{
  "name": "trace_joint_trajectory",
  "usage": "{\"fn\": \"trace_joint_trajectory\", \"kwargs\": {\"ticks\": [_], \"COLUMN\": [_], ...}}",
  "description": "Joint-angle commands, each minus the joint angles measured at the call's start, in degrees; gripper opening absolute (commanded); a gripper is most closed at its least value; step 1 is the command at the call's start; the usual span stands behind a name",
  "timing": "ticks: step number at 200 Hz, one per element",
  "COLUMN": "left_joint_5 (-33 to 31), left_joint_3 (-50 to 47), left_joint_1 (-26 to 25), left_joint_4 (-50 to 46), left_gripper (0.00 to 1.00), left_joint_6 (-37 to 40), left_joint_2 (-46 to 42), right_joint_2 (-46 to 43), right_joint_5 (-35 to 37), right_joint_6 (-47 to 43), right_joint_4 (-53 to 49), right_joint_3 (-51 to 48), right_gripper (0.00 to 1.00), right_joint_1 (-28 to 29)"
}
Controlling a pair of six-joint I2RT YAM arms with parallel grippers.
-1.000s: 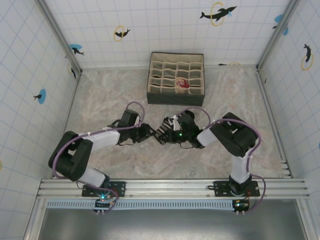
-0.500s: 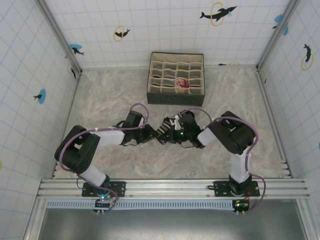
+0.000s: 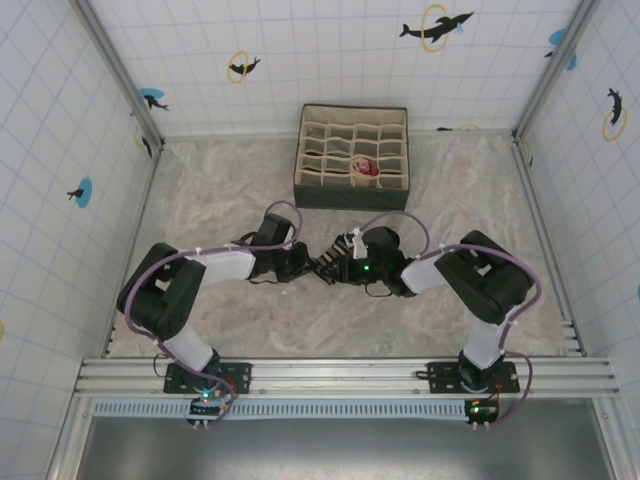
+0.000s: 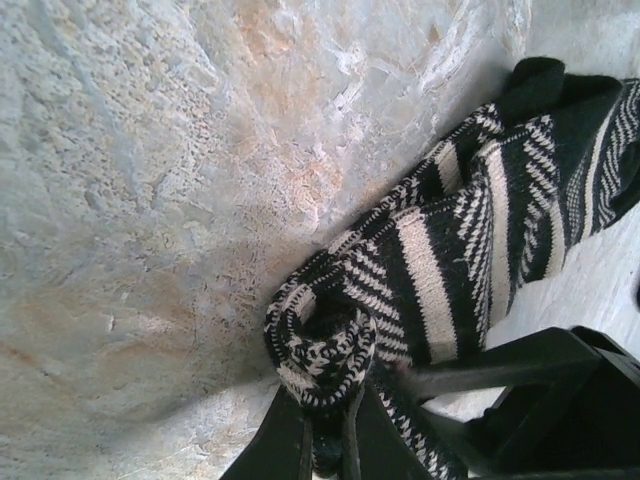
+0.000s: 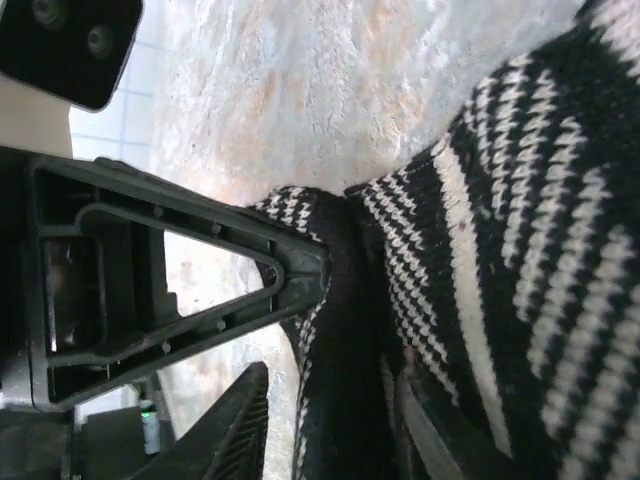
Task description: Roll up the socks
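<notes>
The left pincer (image 4: 325, 425) is clamped tight on the rolled end of the striped sock (image 4: 450, 250), its two thin fingers pressed together with the curled cuff caught between them. Facing it from the other side, the right pincer (image 5: 330, 390) stands apart, a dark fold of the same sock (image 5: 500, 200) lying between its fingers; the near finger (image 5: 240, 420) looks clear of the fabric. The rest of the sock trails away flat on the marbled bench (image 4: 150, 150). From above, both pincers meet at the sock (image 3: 328, 262) in the middle of the bench (image 3: 200, 200). Well behind them, by the back wall, sits the gridded organiser box (image 3: 352, 195), with a reddish bundle (image 3: 366, 168) in one cell, too small to make out.
</notes>
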Motion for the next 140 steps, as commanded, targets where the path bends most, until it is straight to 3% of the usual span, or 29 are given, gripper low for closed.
{"fn": "trace_joint_trajectory", "kwargs": {"ticks": [1,28,56,96,140], "left_joint_5": [-2.1,-2.6,-2.6,-0.6,-0.3], "left_joint_3": [2.1,4.7,6.0,7.1,7.9], "left_joint_1": [0.1,0.4,0.7,0.8,0.9], "left_joint_4": [-7.6,-12.8,-15.4,-16.4,-17.9], "left_gripper": [0.00,0.00,0.00,0.00,0.00], "left_joint_6": [2.1,3.0,3.2,3.3,3.8], "left_joint_2": [-0.3,-0.6,-0.6,0.4,0.5], "right_joint_2": [-5.6,-11.0,-14.9,-15.9,-9.0], "right_joint_5": [15.0,27.6,41.4,56.2,71.1], "right_joint_6": [-13.2,-21.1,-28.9,-39.5,-49.8], "right_joint_4": [-15.6,-19.9,-21.2,-20.7,-18.1], "right_joint_3": [1.4,1.0,-0.2,-0.8,1.7], "right_gripper": [0.49,0.58,0.73,0.79,0.79], "right_joint_1": [2.7,7.4,13.9,24.3,33.5]}}
